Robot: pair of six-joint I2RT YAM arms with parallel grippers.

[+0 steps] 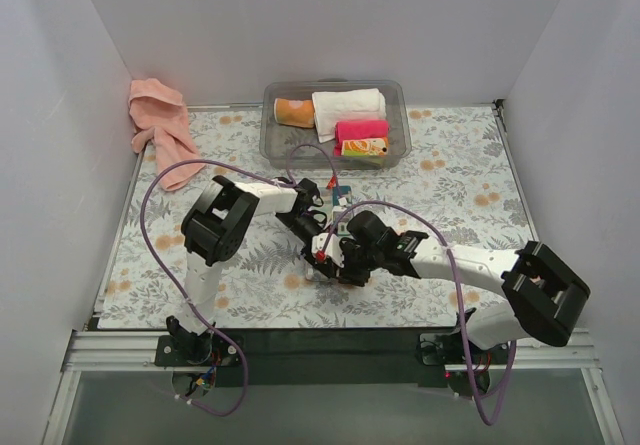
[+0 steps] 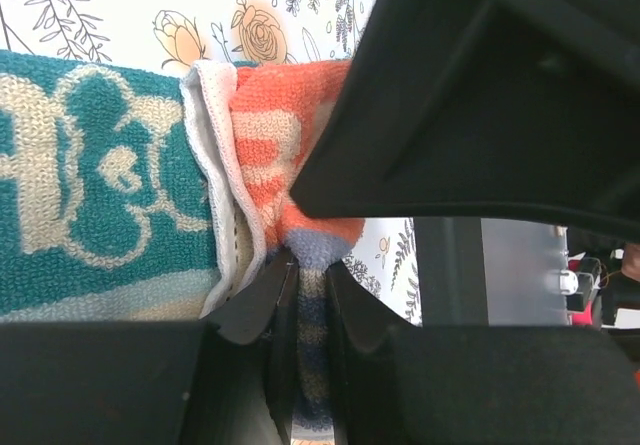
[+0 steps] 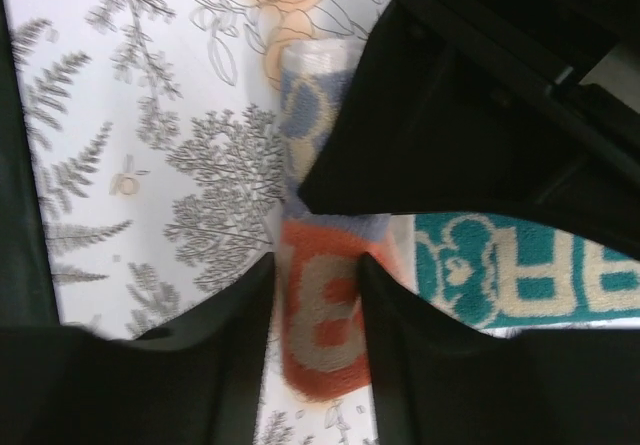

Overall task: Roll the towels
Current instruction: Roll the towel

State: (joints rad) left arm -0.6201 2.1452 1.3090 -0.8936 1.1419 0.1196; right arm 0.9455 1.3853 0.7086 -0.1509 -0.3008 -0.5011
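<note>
The salmon-pink towel [image 1: 158,125] lies crumpled in the table's back left corner, far from both grippers. The small teal-red-white patterned cloth [image 2: 90,195] lies mid-table, mostly hidden under the grippers in the top view. My left gripper [image 2: 310,265] is shut on a bunched blue-striped fold of the cloth beside its orange-red part [image 2: 275,155]. My right gripper [image 3: 318,265] is closing on the cloth's orange-red end [image 3: 320,315], with the teal part [image 3: 520,275] to its right. In the top view the left gripper [image 1: 318,248] and right gripper [image 1: 337,265] meet, almost touching.
A clear plastic bin [image 1: 275,140] at the back holds a white rolled towel [image 1: 348,105], a hot-pink roll [image 1: 362,129], a peach roll [image 1: 295,112] and a yellow-orange roll [image 1: 365,147]. White walls close in the floral table on three sides.
</note>
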